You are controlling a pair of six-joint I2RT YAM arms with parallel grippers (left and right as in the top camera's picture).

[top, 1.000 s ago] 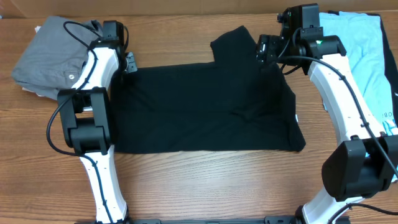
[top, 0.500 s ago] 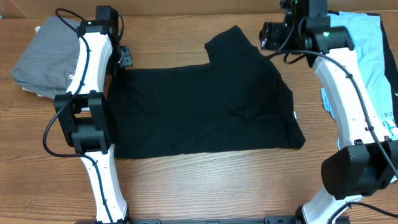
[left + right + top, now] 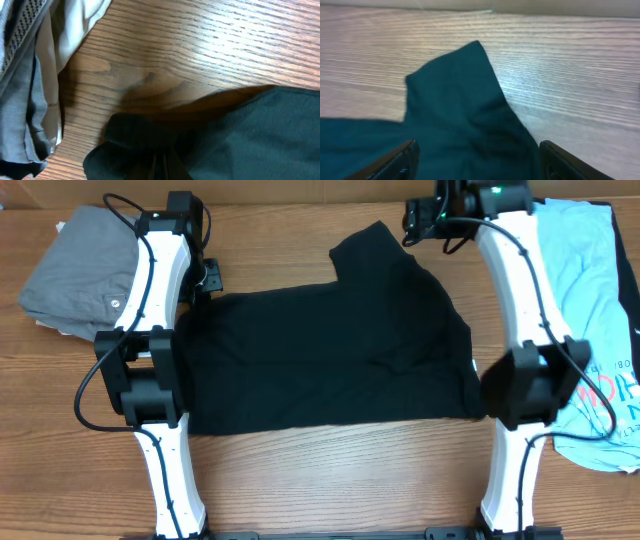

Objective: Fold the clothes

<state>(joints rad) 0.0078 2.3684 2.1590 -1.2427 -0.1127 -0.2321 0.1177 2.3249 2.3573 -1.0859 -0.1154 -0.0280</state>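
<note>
Black T-shirt (image 3: 330, 350) lies flat, looks folded once; left hand (image 3: 208, 278) clamped on its far corner, right hand (image 3: 412, 220) apart above sleeve (image 3: 365, 245). Blue T-shirt (image 3: 590, 270) unfolded.

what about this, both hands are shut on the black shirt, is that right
Not quite. The left hand is shut on the black shirt, but the right hand is open, its fingers wide apart and gripping nothing, as the right wrist view shows.

Robot lab, two white arms (image 3: 158, 272), wood-grain table (image 3: 330, 475)
</note>
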